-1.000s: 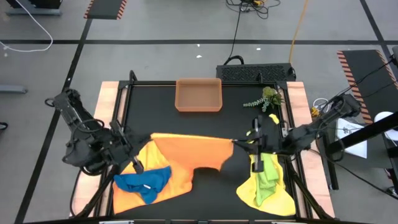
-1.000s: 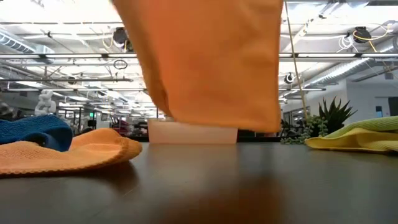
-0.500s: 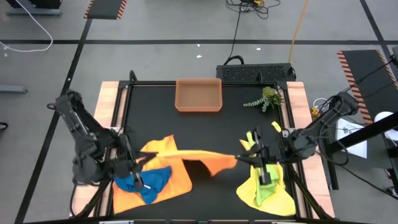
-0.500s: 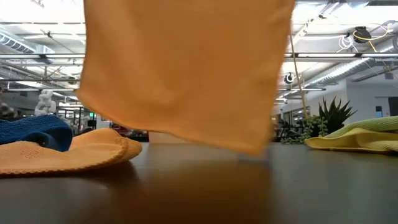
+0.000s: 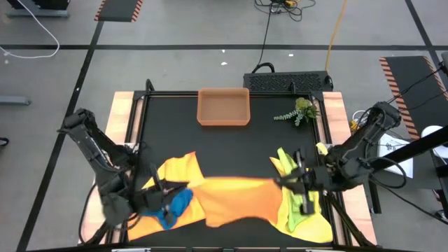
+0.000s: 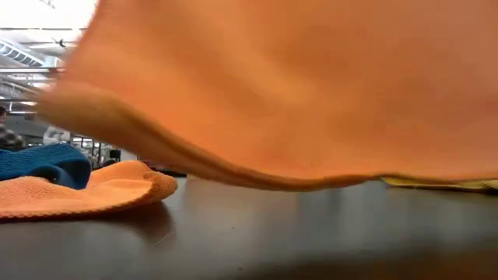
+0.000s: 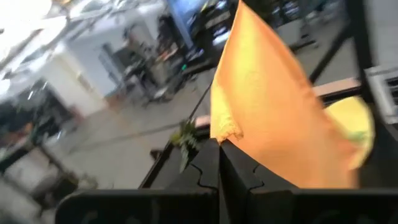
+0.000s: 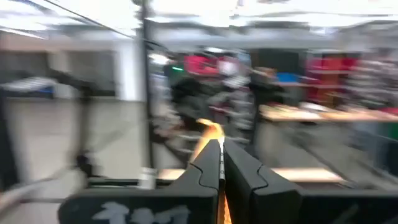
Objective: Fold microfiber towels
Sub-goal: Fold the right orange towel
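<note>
Hidden, cropped and blurred areas

Orange towel point(image 6: 296, 93) fills most of low view, cut by top and right edges, hiding tray, plant and room behind. Yellow towel point(image 6: 436, 183) reduced to a thin sliver under it. Blue towel point(image 6: 39, 165) cropped at left edge. Room background smeared in both wrist views. Lime green towel point(image 5: 299, 210) partly covered by right gripper point(image 5: 305, 204).
</note>
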`<move>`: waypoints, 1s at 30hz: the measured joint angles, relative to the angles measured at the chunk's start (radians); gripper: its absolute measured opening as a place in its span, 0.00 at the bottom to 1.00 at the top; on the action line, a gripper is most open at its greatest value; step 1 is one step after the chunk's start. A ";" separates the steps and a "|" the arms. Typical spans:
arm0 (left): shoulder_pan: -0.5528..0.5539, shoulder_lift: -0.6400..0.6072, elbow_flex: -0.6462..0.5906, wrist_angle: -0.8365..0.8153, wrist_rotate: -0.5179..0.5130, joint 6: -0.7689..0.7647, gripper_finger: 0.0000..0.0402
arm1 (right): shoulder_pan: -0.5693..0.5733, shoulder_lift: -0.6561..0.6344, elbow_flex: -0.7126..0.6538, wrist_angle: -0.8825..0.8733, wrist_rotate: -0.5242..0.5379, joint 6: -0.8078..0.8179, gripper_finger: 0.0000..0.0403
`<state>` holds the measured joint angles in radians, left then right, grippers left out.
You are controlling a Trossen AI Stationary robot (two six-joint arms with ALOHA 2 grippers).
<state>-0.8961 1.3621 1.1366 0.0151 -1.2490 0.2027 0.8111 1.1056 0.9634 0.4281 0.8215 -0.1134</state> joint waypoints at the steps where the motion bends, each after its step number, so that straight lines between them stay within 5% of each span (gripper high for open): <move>1: 0.017 -0.002 0.000 -0.048 0.000 -0.048 0.01 | -0.007 -0.002 0.000 -0.024 0.049 0.006 0.00; 5: 0.095 -0.002 0.000 -0.253 0.042 -0.209 0.01 | -0.049 0.000 0.000 -0.170 0.146 0.084 0.00; 16: 0.373 -0.003 -0.006 -0.662 0.186 -0.489 0.02 | -0.236 0.000 0.000 -0.675 0.146 0.435 0.00; 23: 0.566 -0.003 -0.093 -0.647 0.295 -0.486 0.01 | -0.351 0.000 -0.073 -0.709 0.143 0.466 0.00; 30: 0.729 -0.003 -0.194 -0.417 0.349 -0.298 0.01 | -0.521 0.000 -0.177 -0.687 0.098 0.429 0.00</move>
<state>-0.1669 1.3593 0.9426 -0.4017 -0.8998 -0.0958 0.2904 1.1056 0.7863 -0.2592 0.9196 0.3160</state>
